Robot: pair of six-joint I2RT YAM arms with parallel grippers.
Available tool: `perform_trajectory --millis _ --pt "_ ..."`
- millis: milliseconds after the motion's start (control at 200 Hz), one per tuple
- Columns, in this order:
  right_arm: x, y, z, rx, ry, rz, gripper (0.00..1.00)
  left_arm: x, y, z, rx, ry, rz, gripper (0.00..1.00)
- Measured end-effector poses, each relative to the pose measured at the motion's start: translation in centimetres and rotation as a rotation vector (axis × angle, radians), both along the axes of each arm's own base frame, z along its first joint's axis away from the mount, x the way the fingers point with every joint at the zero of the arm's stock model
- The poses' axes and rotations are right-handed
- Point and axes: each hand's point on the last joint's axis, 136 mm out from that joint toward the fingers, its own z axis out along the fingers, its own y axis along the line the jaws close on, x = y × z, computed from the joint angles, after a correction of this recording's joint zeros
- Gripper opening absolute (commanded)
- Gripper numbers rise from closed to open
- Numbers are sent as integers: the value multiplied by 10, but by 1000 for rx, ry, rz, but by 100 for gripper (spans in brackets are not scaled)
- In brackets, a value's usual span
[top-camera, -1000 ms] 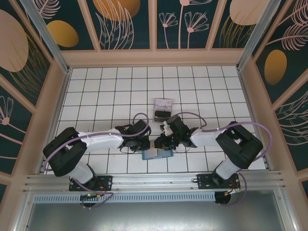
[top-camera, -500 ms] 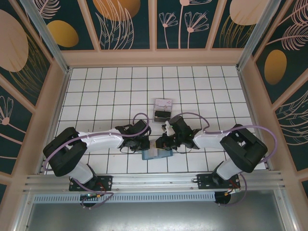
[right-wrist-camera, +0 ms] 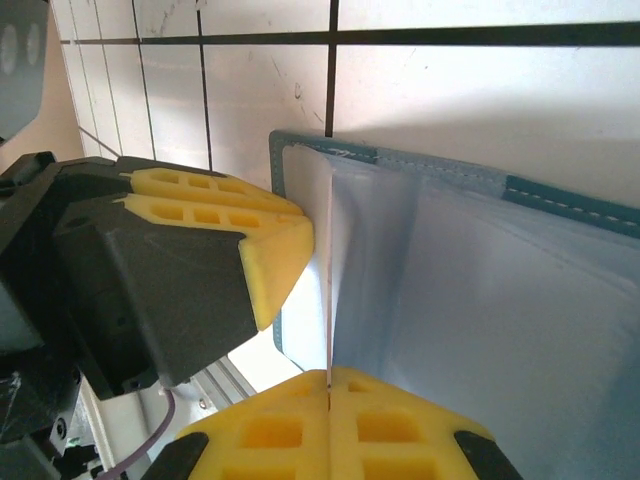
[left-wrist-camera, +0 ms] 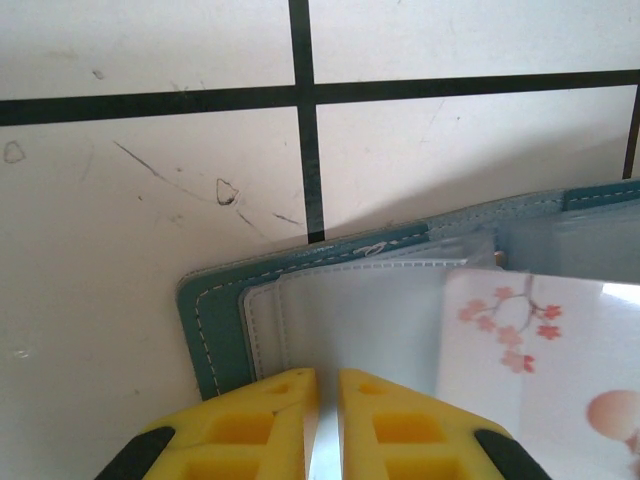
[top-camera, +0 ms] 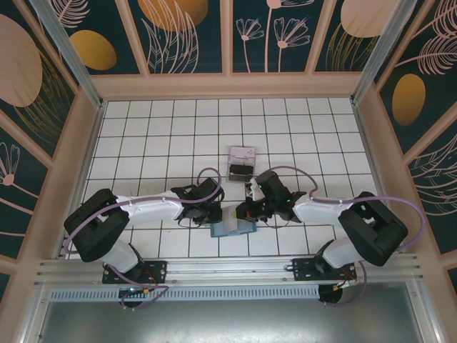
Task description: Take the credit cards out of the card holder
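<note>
Card holder (left-wrist-camera: 215, 330) — one, open — left gripper (left-wrist-camera: 327, 385) resting part open over its clear sleeve (left-wrist-camera: 350, 320), right gripper (right-wrist-camera: 329, 378) clamped on one thin sheet (right-wrist-camera: 328, 280).

No word, number, brand or sign can be read in any of these views. The nearest thing to a marking is the print on the pale card (left-wrist-camera: 540, 350) at the teal card holder (left-wrist-camera: 212, 330). It shows a pink blossom branch and a rounded peach shape, a picture with no legible lettering on it.
</note>
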Motion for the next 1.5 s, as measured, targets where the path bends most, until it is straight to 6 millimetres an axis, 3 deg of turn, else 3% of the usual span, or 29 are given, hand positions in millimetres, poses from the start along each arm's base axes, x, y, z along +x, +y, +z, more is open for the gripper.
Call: perform_trajectory --millis 395,636,806,1016,1211,1496 --pt "20 -26 27 -63 -111 -46 1 0 14 5 58 -18 20 16" --pt "67 -34 73 -141 -347 -50 0 0 20 7 76 -25 26 17" --pt "108 -46 106 -302 -605 -13 0 3 17 11 74 -34 24 17" --pt "144 -66 128 -482 -835 116 0 10 8 21 52 -57 4 17" --pt "162 -66 120 -606 -952 397 0 13 2 26 47 -64 -13 17" --pt "179 -52 93 -658 -937 725 0 10 5 24 70 -48 -24 17"
